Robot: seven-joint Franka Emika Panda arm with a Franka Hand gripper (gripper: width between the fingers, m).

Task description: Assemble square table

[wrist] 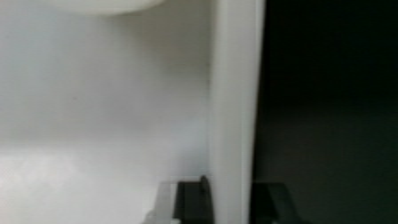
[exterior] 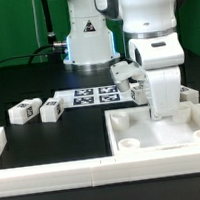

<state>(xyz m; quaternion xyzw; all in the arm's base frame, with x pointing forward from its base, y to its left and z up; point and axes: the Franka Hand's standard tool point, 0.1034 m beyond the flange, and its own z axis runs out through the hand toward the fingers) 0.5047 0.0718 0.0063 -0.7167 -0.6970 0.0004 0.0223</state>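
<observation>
The square table's white panel (exterior: 167, 131) lies at the exterior view's right, its raised rim and round corner sockets facing up. My gripper (exterior: 160, 109) reaches straight down onto the panel's far rim. In the wrist view the rim (wrist: 233, 90) runs as a narrow white strip between my two dark fingers (wrist: 192, 200), and the gripper (wrist: 231, 186) is shut on it. One round socket (wrist: 103, 6) shows at the frame's edge. Two tag-marked leg posts (exterior: 27, 110) (exterior: 51, 112) lie at the exterior view's left. Another leg post (exterior: 124, 74) lies behind the gripper.
The marker board (exterior: 91, 94) lies flat in the middle of the black table. Long white border rails (exterior: 56, 173) run along the front and the left edge. The arm's white base (exterior: 86, 39) stands at the back. A further white part (exterior: 191, 94) lies right of the gripper.
</observation>
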